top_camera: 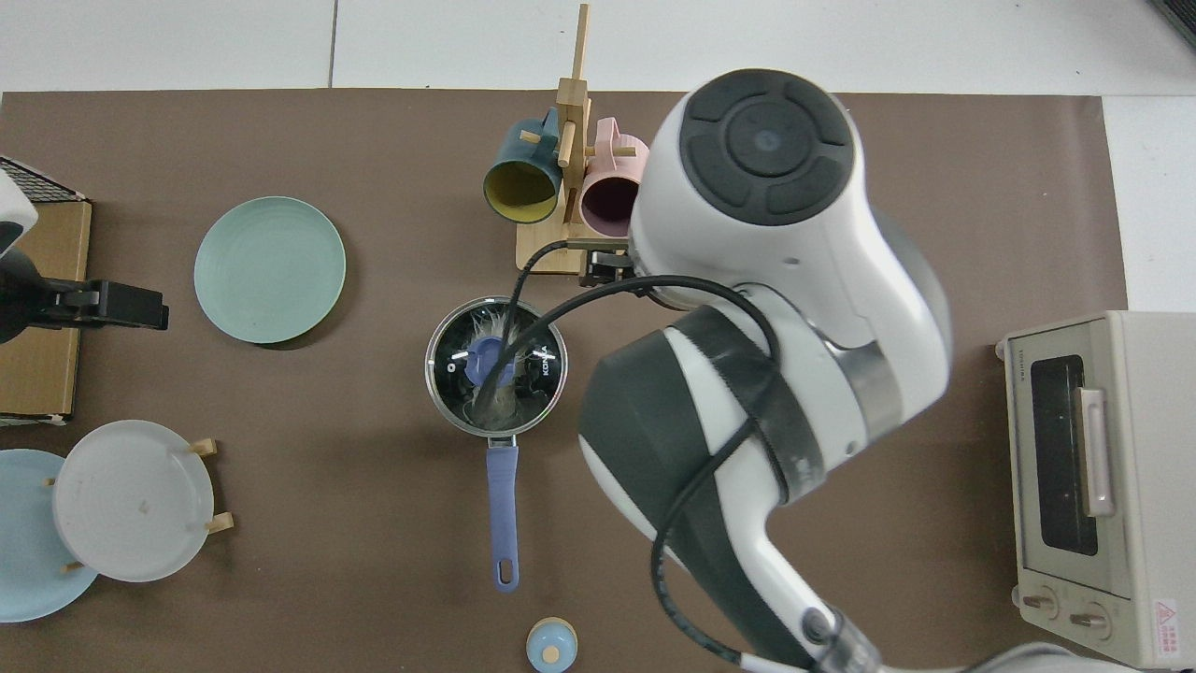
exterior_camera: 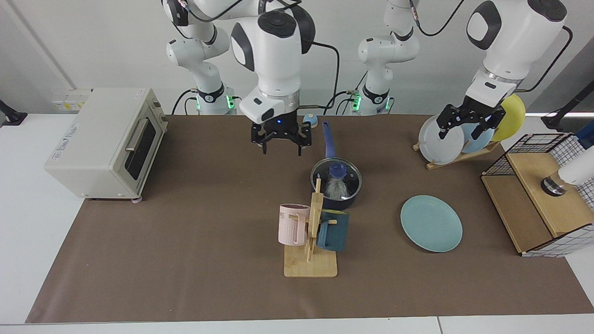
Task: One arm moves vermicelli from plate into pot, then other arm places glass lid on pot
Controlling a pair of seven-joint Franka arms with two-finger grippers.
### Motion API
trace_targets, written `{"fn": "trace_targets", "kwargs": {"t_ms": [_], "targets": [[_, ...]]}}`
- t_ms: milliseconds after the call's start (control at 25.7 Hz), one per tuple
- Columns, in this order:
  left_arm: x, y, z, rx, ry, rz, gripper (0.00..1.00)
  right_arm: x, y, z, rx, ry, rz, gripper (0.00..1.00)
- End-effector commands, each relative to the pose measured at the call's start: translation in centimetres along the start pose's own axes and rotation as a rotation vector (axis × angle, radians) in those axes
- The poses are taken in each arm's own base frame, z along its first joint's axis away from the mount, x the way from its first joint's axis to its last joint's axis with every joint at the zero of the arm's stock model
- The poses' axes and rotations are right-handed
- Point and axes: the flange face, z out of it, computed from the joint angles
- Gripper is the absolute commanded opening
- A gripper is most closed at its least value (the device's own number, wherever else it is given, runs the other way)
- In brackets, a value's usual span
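Note:
The dark navy pot (exterior_camera: 345,200) stands mid-table with its blue handle (exterior_camera: 328,139) pointing toward the robots. The glass lid (exterior_camera: 349,180) with the blue knob (exterior_camera: 337,169) rests on it, and white vermicelli (exterior_camera: 334,189) shows through the glass. From above, the lid (top_camera: 537,341) covers the pot and the vermicelli (top_camera: 493,404) lies beneath it. The teal plate (exterior_camera: 431,223) (top_camera: 269,269) lies bare. My right gripper (exterior_camera: 281,144) hangs open and holds nothing, up and to the side of the pot. My left gripper (exterior_camera: 461,131) waits open high in front of the plate rack.
A mug rack (exterior_camera: 311,241) with a pink and a dark teal mug stands right in front of the pot. A toaster oven (exterior_camera: 106,144), a rack of upright plates (exterior_camera: 457,139), a wire-and-wood box (exterior_camera: 543,199) and a small blue knob-shaped piece (exterior_camera: 310,120) ring the mat.

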Motion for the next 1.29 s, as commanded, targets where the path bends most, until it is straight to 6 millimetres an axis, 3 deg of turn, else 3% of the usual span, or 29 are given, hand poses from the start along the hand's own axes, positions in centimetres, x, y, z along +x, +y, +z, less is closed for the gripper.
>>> {"fn": "trace_targets", "kwargs": {"t_ms": [0,117,312,623,896,1247], "targets": [[-0.5,0.1,-0.5,-0.009,0.004,-0.001,1.0,-4.3,6.9,0.0,-0.017,-0.031,0.005,1.0],[-0.5,0.1,-0.5,-0.009,0.004,-0.001,1.0,-4.8,10.8,-0.4,-0.008,-0.013,0.017,1.0],[-0.4,0.1,-0.4,-0.009,0.003,-0.001,1.0,-3.5,17.5,-0.7,-0.015,-0.026,-0.061,1.0],[-0.4,0.1,-0.4,-0.009,0.003,-0.001,1.0,-1.9,25.5,1.3,-0.011,-0.061,-0.018,0.99],[-0.5,0.1,-0.5,-0.009,0.004,-0.001,1.0,-1.0,28.9,1.9,-0.015,-0.067,0.027,1.0],[-0.5,0.1,-0.5,-0.009,0.004,-0.001,1.0,-0.3,28.4,1.6,-0.006,-0.026,-0.015,1.0]]}}
